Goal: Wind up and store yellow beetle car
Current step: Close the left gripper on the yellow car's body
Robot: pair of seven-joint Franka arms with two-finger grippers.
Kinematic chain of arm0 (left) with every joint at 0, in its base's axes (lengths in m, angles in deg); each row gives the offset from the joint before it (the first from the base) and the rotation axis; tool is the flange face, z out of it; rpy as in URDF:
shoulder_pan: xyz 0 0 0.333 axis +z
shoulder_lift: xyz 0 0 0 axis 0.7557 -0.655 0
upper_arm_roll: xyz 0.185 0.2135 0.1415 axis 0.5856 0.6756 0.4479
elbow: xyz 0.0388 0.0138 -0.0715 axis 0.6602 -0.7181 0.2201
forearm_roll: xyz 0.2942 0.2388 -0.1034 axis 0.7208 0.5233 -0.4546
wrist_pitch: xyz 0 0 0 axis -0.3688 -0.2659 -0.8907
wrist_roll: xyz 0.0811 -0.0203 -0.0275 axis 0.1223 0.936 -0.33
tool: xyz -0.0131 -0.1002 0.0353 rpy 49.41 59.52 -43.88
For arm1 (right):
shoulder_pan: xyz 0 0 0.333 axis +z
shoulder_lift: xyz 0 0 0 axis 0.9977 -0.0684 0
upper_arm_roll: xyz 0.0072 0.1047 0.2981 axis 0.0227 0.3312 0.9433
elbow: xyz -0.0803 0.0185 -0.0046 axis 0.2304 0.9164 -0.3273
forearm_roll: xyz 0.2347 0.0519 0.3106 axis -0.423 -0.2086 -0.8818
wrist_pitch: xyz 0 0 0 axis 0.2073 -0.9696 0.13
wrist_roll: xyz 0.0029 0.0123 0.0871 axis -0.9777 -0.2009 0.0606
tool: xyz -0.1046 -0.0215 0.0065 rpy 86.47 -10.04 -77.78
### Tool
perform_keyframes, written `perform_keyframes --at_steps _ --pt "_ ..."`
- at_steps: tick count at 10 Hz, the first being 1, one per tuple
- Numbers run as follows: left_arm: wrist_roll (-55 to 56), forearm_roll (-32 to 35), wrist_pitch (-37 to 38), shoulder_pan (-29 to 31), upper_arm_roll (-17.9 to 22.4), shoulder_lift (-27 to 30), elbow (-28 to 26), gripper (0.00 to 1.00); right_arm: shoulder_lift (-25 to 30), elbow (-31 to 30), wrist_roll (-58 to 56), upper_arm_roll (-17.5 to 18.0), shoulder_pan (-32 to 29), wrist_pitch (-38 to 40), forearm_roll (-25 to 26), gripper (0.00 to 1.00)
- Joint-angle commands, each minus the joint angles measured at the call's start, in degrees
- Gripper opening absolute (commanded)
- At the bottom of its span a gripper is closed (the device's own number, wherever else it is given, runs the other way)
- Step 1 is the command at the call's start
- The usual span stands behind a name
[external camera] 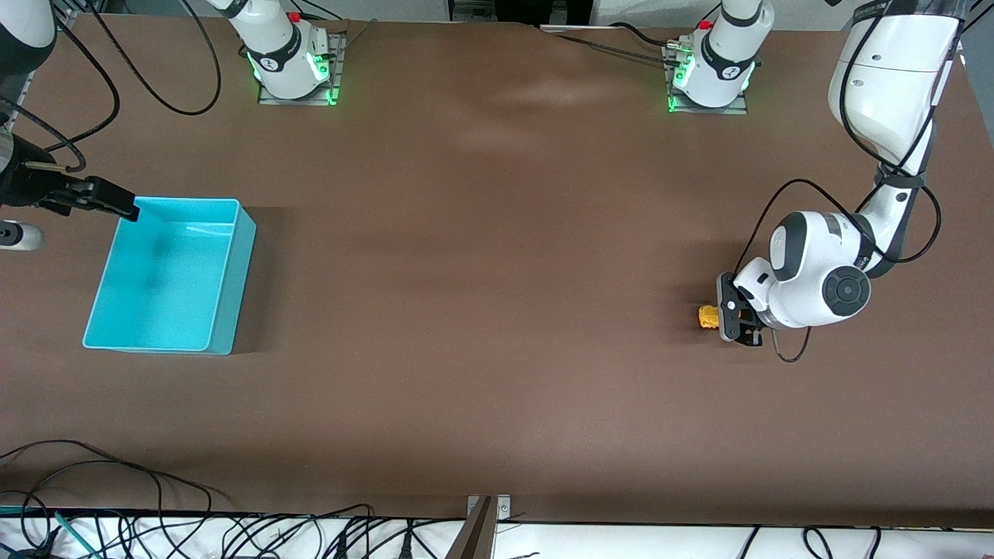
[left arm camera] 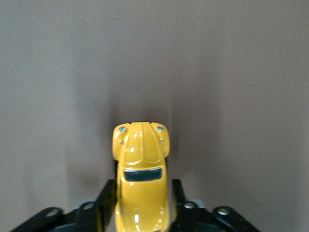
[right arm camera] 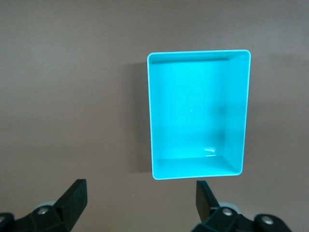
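The yellow beetle car [external camera: 708,317] stands on the brown table toward the left arm's end. My left gripper [external camera: 731,317] is down at the table, closing on the car. In the left wrist view the car [left arm camera: 141,159] sits between the two black fingers [left arm camera: 107,193], its rounded hood sticking out past the fingertips; the left gripper [left arm camera: 142,187] is closing on its sides. At the right arm's end, my right gripper [external camera: 124,206] waits open over the farther corner of the turquoise bin [external camera: 242,264]. The right wrist view shows the right gripper [right arm camera: 141,188] with nothing in it and the bin [right arm camera: 237,111] with nothing inside.
The two arm bases [external camera: 293,58] stand along the table's edge farthest from the front camera. Loose black cables [external camera: 155,512] lie along the edge nearest it. A grey cylindrical part [external camera: 17,236] sits at the table's edge by the right arm.
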Motion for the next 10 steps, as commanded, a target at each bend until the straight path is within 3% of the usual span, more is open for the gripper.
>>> perform_keyframes --at_steps 1,6,10 --pt "-1.1 0.9 -0.5 0.6 -0.4 -0.1 -0.8 0.16 0.4 0.1 -0.8 0.1 -0.1 0.6 -1.1 1.0" --pt "-9.7 1.0 -0.4 1.1 -0.2 -1.4 -0.2 0.16 0.3 0.1 -0.9 0.1 -0.1 0.6 -1.0 1.0" --pt "-12.7 1.0 -0.5 8.9 -0.2 -5.4 3.1 0.15 0.3 0.1 -0.9 0.1 -0.1 0.6 -1.1 1.0"
